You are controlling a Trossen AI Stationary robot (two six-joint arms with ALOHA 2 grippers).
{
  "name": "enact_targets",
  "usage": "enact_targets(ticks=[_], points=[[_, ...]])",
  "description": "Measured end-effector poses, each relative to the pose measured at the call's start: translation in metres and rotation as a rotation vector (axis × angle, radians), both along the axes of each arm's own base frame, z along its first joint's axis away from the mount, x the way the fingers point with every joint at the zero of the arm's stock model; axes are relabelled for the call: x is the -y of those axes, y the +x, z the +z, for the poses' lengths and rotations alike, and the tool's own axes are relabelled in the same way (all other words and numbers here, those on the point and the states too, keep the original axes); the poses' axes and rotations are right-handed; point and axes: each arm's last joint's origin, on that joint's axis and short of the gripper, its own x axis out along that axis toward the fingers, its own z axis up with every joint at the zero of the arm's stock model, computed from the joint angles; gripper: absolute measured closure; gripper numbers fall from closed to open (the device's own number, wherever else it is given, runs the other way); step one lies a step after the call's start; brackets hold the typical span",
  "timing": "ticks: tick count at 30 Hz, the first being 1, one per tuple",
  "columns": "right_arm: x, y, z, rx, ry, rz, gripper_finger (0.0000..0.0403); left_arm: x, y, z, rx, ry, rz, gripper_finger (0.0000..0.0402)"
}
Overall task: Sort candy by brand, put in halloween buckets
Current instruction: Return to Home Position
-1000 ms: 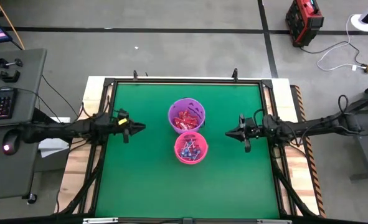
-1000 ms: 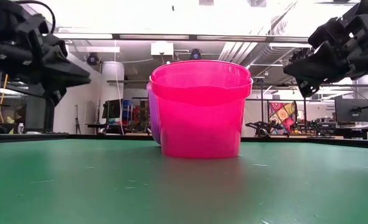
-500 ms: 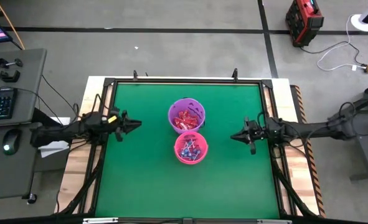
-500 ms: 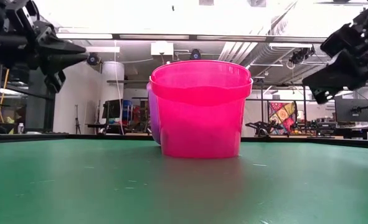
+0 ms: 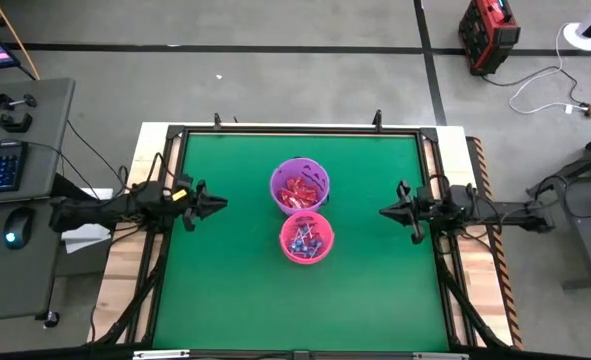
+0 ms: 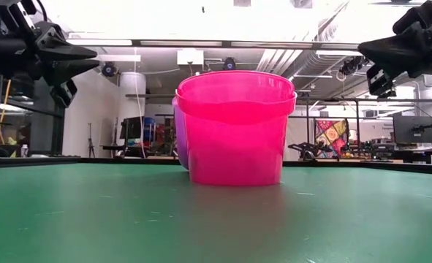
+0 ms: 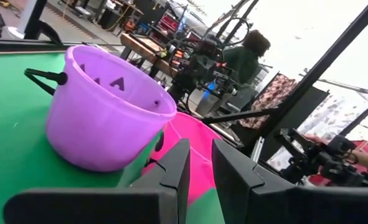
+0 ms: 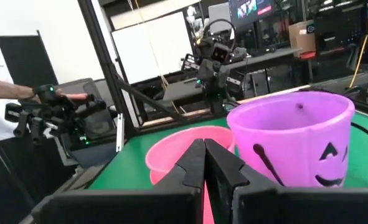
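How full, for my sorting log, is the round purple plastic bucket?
Not empty, depth unclear: the high view shows red packets inside the round purple plastic bucket.

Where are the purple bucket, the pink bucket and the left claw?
purple bucket [image 7: 96, 118]: left wrist view, on its outer wall.
pink bucket [image 6: 234, 131]: low view, on its front wall.
left claw [image 5: 222, 205]: high view, at its tip, between the fingertips.

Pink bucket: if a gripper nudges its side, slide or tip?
Probably slides rather than tips: the pink bucket stands about as wide as tall, flat on the mat. Likely light: thin-looking plastic, only a small heap of candy inside. Shoved toward the purple bucket, close beside it, both might move.
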Motion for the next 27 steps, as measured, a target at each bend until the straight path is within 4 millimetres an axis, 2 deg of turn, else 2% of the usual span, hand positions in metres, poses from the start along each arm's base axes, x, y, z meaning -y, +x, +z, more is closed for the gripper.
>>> enact_targets(ticks=[27], points=[[0.0004, 0.0009, -0.0062, -0.065, 0.001, -0.006, 0.0402, 0.0008, 0.0007, -0.0009, -0.010, 0.000, -0.009, 0.0346]])
